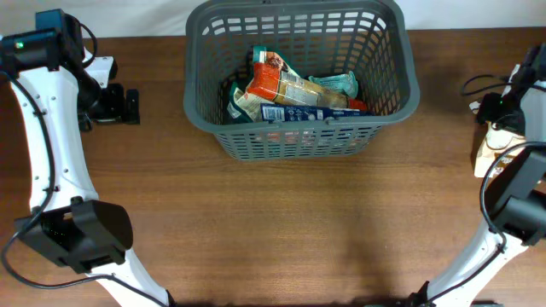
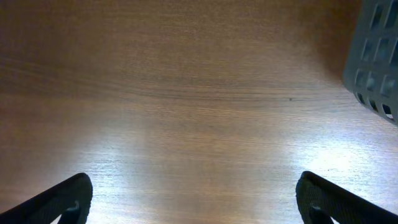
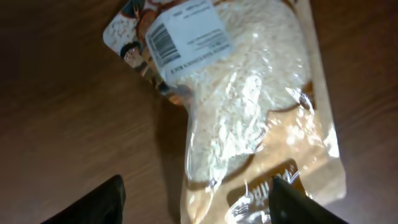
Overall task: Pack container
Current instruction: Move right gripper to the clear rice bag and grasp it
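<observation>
The dark grey lattice basket [image 1: 388, 85] stands at the back middle of the table and holds several snack packets [image 1: 290, 92]. Its corner shows in the left wrist view [image 2: 376, 56]. My left gripper [image 1: 130, 107] is open and empty over bare wood [image 2: 196, 199], left of the basket. My right gripper [image 1: 502, 118] is open at the far right edge, low over a clear packet of white rice with a tan label [image 3: 249, 106]. The packet [image 1: 488, 155] lies flat on the table. One jaw is over its lower end, the other over bare wood beside it, not closed on it.
The wooden table [image 1: 281, 222] stretches in front of the basket. Black cables [image 1: 478, 85] hang by the right arm. The arm bases stand at the front left [image 1: 81, 234] and front right [image 1: 520, 209].
</observation>
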